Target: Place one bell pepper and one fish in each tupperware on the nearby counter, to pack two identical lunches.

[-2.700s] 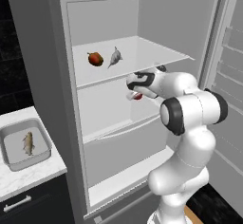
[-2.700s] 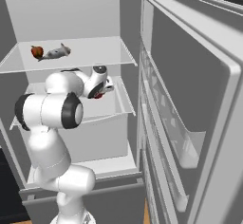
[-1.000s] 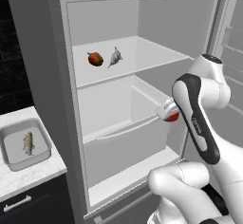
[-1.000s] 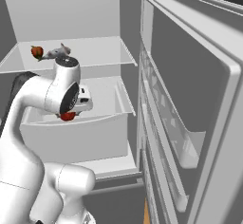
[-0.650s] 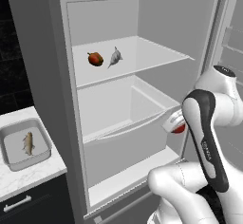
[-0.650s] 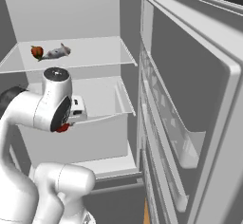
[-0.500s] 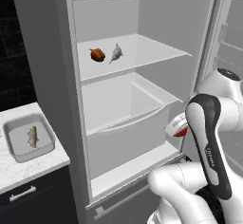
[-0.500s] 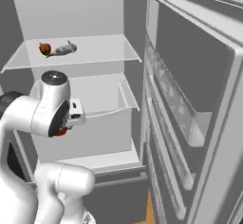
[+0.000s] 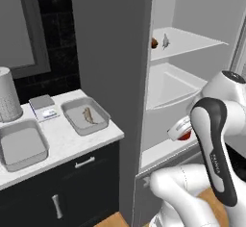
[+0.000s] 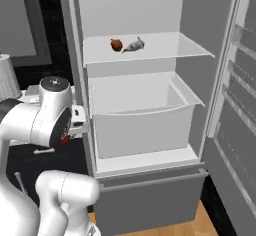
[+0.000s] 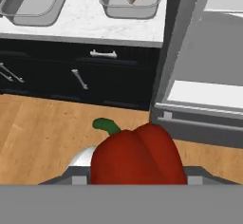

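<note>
The arm is folded tight, elbow high, wrist turned down toward the wood floor [image 11: 42,137]; the gripper [image 9: 180,131] clenches a red bell pepper [image 11: 137,157], held low before the open fridge [image 10: 140,105]; at 11 o'clock in the hand view the counter [image 11: 85,21] carries an empty tupperware [image 11: 35,0] and, beside it, a second tupperware [image 9: 85,117] holding a fish [image 9: 88,116]; farthest, on the upper fridge shelf [image 10: 150,47], a second pepper [image 10: 116,44] sits just beside another fish [image 10: 134,45].

End effector [image 9: 182,132] clamped on pepper [image 11: 137,157]
</note>
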Available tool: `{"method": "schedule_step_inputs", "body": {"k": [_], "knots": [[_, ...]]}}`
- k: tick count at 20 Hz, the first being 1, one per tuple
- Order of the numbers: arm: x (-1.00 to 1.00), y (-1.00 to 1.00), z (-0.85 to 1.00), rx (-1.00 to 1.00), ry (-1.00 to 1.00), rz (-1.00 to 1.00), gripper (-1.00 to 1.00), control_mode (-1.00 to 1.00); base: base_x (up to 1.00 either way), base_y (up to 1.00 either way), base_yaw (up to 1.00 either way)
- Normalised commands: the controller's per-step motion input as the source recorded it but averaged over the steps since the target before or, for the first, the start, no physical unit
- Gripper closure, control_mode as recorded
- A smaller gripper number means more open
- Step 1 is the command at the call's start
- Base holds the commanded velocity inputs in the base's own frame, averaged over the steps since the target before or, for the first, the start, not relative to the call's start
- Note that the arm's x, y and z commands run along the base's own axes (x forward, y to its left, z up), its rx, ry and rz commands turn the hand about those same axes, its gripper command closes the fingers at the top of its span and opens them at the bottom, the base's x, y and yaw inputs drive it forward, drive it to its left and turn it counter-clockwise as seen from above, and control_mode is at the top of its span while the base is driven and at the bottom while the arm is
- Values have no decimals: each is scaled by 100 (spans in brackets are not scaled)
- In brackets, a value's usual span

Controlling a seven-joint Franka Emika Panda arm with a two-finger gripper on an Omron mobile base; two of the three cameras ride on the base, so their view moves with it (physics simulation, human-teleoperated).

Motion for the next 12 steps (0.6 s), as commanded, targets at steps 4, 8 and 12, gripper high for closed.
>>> {"method": "schedule_step_inputs", "body": {"k": [4,8,12], "knots": [[0,0,0,0,0,0,100,100,-23,99,-6],[0,0,0,0,0,0,100,100,16,82,-33],[0,0,0,0,0,0,100,100,40,59,-32]]}}
